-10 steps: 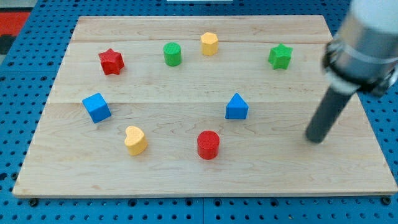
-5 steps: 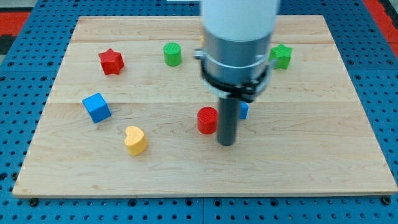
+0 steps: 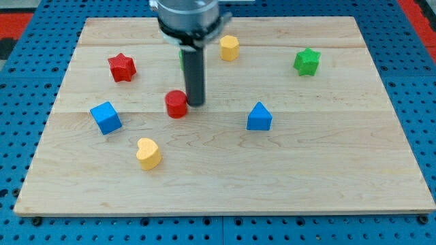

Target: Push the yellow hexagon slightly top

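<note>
The yellow hexagon sits near the view's top, right of centre-left. My tip rests on the board well below and to the left of it. The tip touches the right side of a red cylinder. The rod rises from the tip and hides most of a green cylinder, of which only a sliver shows behind it.
A red star lies at the view's upper left, a green star at the upper right. A blue cube is at the left, a blue triangular block right of centre, a yellow heart at the lower left.
My tip swept from the view's right to the centre-left and upward. The red cylinder was pushed up and left from the lower middle to beside the tip.
</note>
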Tool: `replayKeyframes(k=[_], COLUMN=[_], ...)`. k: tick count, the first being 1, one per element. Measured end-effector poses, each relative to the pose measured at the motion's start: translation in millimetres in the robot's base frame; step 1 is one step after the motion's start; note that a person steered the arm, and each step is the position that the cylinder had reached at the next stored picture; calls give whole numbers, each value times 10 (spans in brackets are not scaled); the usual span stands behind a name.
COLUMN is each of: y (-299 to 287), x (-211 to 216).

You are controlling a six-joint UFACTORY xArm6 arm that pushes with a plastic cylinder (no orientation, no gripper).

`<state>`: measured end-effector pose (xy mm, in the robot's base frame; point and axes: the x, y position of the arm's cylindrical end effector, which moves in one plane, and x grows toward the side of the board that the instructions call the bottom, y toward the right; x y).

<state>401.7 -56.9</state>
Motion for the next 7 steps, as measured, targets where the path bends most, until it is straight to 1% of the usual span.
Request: replayKeyframes(k=[1, 2, 3, 7], y=[567, 996, 535, 496], x=[-140, -449, -728, -1073])
